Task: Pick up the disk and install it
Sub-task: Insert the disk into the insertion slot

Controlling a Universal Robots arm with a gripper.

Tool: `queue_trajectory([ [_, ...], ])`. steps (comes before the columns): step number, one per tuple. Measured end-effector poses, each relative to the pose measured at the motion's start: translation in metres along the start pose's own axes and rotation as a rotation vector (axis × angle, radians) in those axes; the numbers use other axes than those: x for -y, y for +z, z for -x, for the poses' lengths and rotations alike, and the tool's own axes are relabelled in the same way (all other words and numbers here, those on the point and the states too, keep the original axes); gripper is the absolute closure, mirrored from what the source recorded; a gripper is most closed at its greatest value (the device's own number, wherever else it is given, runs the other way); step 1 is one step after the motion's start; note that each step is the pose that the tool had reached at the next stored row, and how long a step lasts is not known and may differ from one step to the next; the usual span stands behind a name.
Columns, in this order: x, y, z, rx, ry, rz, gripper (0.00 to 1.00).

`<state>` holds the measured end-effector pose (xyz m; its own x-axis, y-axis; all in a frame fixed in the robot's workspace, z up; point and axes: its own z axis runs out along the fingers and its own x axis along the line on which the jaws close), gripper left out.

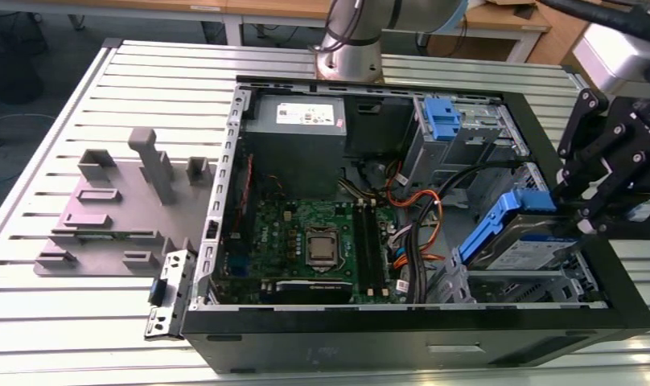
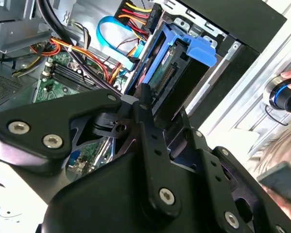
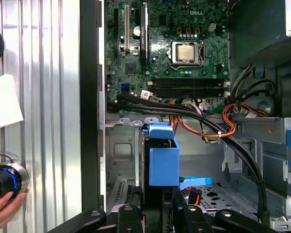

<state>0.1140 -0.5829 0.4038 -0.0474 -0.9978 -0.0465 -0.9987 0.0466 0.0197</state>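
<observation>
The pincer [image 1: 575,215] hangs over the open computer case [image 1: 411,346] at the exterior view's right, clamped on the disk [image 1: 529,248]. The disk lies tilted in the case's drive bay, with the green board [image 1: 293,233] and the cables [image 1: 417,201] beside it. In the first wrist view a hand [image 3: 2,213] touches a knob [image 3: 2,178] on the surface [image 3: 48,97].

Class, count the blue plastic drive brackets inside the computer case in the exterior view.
2. A bare bracket sits near the arm's base; a second bracket wraps the disk, at the exterior view's right. More may be hidden.
</observation>
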Motion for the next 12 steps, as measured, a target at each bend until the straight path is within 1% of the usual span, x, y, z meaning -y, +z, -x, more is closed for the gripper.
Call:
queue_trajectory([
  [4, 0.0001, 0.0073, -0.0003, 0.0003, 0.000, 0.0001, 0.65],
  [6, 0.0002, 0.0096, -0.0004, 0.0002, 0.000, 0.0000, 0.65],
  [12, 0.0002, 0.0104, -0.0005, 0.0003, 0.000, 0.0000, 0.65],
])
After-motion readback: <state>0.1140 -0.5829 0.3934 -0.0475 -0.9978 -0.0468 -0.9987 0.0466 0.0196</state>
